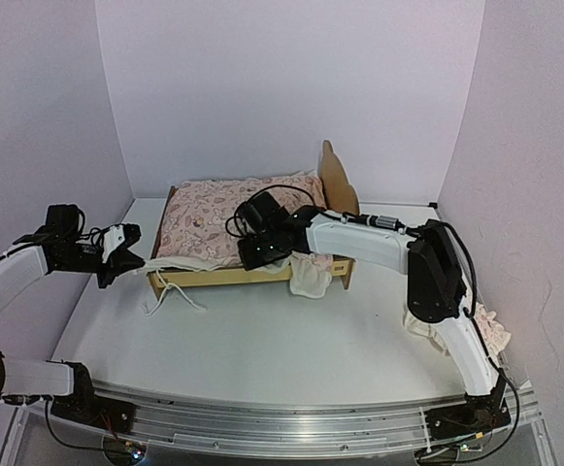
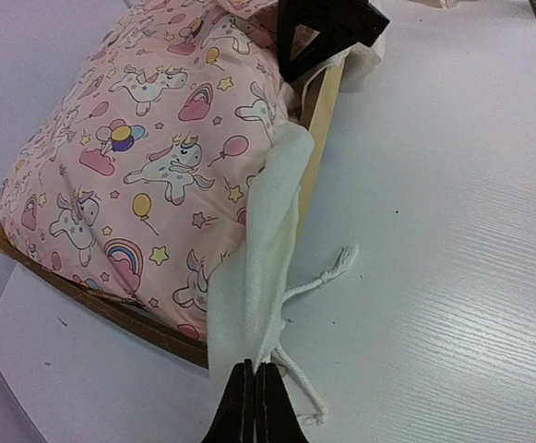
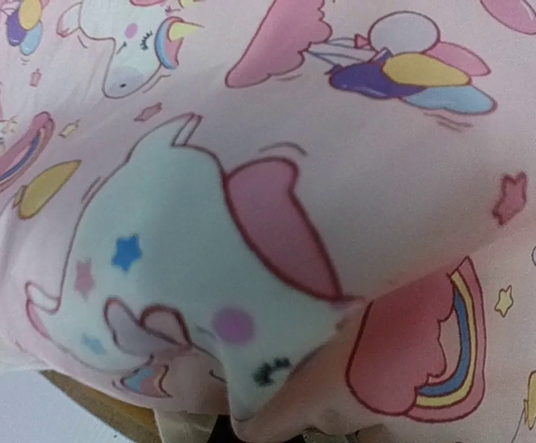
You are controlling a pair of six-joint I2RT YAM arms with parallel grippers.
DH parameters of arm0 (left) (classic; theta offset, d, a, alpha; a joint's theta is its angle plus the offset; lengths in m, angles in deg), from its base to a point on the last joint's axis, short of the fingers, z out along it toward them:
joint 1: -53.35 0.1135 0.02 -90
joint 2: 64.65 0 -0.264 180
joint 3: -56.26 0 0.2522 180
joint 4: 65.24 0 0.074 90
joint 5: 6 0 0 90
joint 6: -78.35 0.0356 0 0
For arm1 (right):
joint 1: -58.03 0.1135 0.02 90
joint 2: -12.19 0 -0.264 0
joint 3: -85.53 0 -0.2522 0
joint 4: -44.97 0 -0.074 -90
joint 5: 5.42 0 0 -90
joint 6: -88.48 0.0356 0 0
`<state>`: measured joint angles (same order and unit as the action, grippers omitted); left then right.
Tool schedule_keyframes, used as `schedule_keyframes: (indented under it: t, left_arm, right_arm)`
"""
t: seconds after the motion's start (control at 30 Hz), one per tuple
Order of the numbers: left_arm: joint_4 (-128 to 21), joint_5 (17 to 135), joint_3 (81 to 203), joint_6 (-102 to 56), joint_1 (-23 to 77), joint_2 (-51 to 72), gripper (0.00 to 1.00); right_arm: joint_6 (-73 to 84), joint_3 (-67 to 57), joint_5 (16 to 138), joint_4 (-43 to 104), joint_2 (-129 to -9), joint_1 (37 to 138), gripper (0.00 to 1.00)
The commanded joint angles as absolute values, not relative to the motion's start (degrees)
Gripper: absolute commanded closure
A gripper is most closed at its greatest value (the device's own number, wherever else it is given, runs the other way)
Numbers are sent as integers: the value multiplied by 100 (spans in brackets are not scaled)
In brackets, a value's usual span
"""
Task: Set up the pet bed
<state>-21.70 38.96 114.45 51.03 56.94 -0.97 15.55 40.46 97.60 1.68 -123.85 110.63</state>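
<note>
The pet bed [image 1: 225, 278], a pale-wood frame with its headboard [image 1: 337, 180] at the right, stands mid-table under a pink unicorn-print quilt [image 1: 214, 218]. A white cloth [image 2: 263, 240] with cord ties [image 2: 323, 275] hangs over the bed's left end. My left gripper [image 2: 255, 395] is shut on that cloth's lower edge, just off the frame's corner [image 1: 134, 260]. My right gripper [image 1: 267, 252] sits over the front side rail [image 2: 321, 120], low on the quilt. In the right wrist view the quilt [image 3: 277, 185] fills the frame and a fold of it runs down into the hidden jaws.
More cream cloth [image 1: 311, 277] droops over the bed's front right corner. Pink ruffled fabric [image 1: 493, 335] lies at the right wall behind the right arm. Walls close in on three sides. The white tabletop [image 1: 262, 340] stretches in front of the bed.
</note>
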Motion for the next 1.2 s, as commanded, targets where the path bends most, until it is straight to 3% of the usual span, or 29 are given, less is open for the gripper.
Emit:
schedule_keyframes:
  t: [0.0, 0.53, 0.6, 0.73, 0.87, 1.0, 1.17]
  left_arm:
    - [-2553, 3883, 11421, 4741, 5743, -193, 100]
    - [-2278, 4259, 11245, 5426, 5741, -203, 100]
    - [-2121, 4261, 11189, 5771, 5747, -238, 99]
    - [-1773, 4283, 11159, 6320, 5747, -260, 65]
    - [-1593, 4359, 11177, 6557, 5746, -320, 47]
    - [-1191, 4129, 11415, 6732, 5741, -340, 40]
    - [-1217, 3425, 11948, 5852, 5648, -268, 40]
  right_arm:
    - [1716, 3758, 8223, 218, -11290, 10745, 100]
    - [2104, 2610, 7123, 256, -10814, 10524, 100]
    - [2113, 2581, 7239, 256, -10847, 10522, 94]
    - [2031, 2684, 7105, 247, -10817, 10515, 75]
    - [1809, 2527, 7295, 100, -10471, 10519, 61]
    - [1611, 2455, 8303, -589, -9990, 10505, 55]
    - [1634, 2916, 9436, -1761, -9581, 10260, 54]
